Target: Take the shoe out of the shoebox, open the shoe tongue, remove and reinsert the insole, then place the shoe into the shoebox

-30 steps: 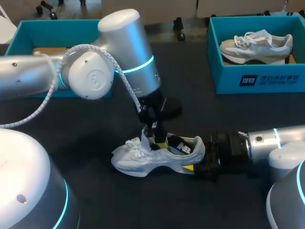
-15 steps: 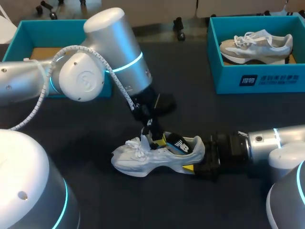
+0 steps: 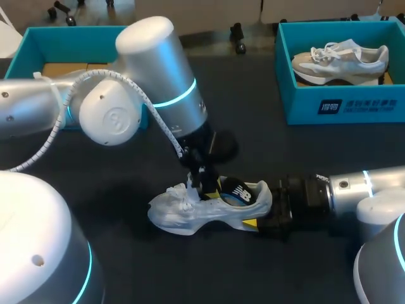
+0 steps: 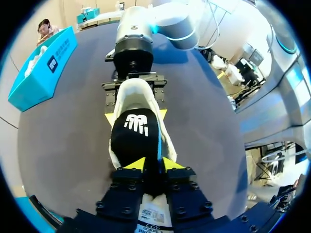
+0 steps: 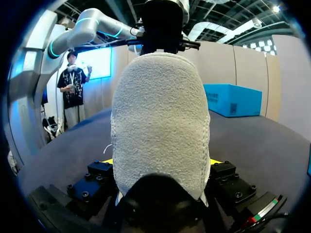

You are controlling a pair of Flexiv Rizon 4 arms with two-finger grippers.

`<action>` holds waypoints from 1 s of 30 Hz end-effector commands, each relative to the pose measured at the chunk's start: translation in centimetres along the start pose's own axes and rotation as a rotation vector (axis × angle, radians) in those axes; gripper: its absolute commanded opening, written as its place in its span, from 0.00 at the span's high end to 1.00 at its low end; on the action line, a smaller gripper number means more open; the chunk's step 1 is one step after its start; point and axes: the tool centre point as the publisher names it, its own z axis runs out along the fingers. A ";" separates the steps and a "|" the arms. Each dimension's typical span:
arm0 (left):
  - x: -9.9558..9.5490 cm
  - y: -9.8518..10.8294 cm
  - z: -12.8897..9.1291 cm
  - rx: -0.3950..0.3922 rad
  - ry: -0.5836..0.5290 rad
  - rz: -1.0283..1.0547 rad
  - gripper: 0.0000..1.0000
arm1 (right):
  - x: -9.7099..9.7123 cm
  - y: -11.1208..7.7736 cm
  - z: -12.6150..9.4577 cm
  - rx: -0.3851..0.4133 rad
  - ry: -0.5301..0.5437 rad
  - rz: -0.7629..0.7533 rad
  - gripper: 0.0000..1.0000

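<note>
Now a light, soft shoe [image 3: 190, 212] lies on the table [image 3: 304, 158]. The right gripper [image 4: 136, 114] clamps its firmer heel from both sides. The left gripper [image 4: 153, 164], fingers nearly together, pinches the insole [image 4: 135, 141] inside the shoe; it is likely floppy and best held by that edge.

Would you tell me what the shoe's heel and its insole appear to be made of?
The heel looks like pale, matte suede or fleecy fabric: its surface is nubby. The insole looks like black, dull cloth facing, smooth and unshiny.
</note>
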 end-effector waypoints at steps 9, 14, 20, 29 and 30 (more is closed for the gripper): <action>0.2 -1.4 0.3 -0.069 -0.115 0.017 0.67 | 0.1 0.2 0.1 0.007 0.000 0.001 1.00; -0.1 -1.4 1.3 -0.109 -0.140 0.021 0.66 | 0.1 0.2 0.1 0.007 0.000 0.001 1.00; -1.0 -1.4 2.1 -0.150 -0.200 -0.015 0.69 | 0.1 0.2 0.1 0.007 0.000 0.001 1.00; -1.7 -0.9 2.5 -0.164 -0.200 -0.044 1.00 | 0.1 0.2 0.1 0.007 0.000 0.001 1.00; -1.8 -0.7 2.4 -0.155 -0.194 -0.051 1.00 | 0.1 0.2 0.1 0.007 0.000 0.001 1.00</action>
